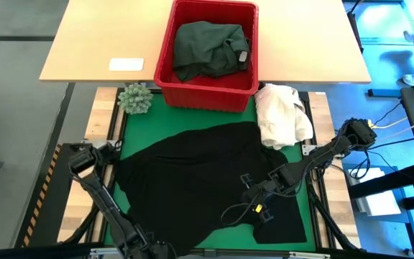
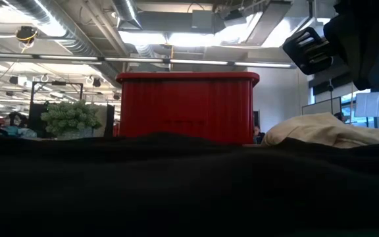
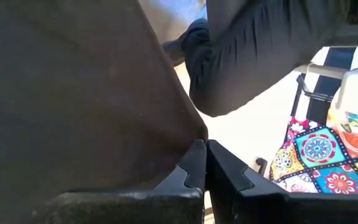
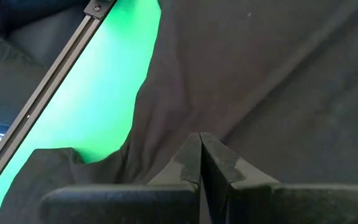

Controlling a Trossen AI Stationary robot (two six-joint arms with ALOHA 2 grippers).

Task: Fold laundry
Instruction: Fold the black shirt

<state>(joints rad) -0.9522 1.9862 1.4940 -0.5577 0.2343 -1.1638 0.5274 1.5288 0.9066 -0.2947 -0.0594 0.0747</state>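
A black garment [image 1: 192, 180] lies spread over the green mat [image 1: 185, 119] and fills the lower half of the low view as black cloth [image 2: 176, 184]. My left gripper [image 1: 153, 249] is at the garment's near left edge, shut on it; the left wrist view shows the same gripper [image 3: 205, 158]. My right gripper [image 1: 249, 196] is over the garment's near right part, shut on nothing, and appears again as my right gripper [image 4: 199, 146] in the right wrist view. A dark green garment [image 1: 207, 47] lies bunched in the red basket [image 1: 165, 68]. My left gripper pinches the black garment's edge [image 3: 190, 134] between its two shut fingers, slanting down. The cloth spreads smooth from the fingertips to one side. One layer or several, I cannot tell. My right gripper is shut and empty above the black garment [image 4: 190, 121], slanting down from the table's right. Creases run through the cloth below it. The cloth lies on the mat.
A cream-white cloth heap [image 1: 282, 115] lies on the mat's far right corner. A small green plant [image 1: 135, 98] stands at its far left corner. The red basket sits at the far edge, half on a wooden table [image 1: 99, 43] that bears a white card [image 1: 126, 64].
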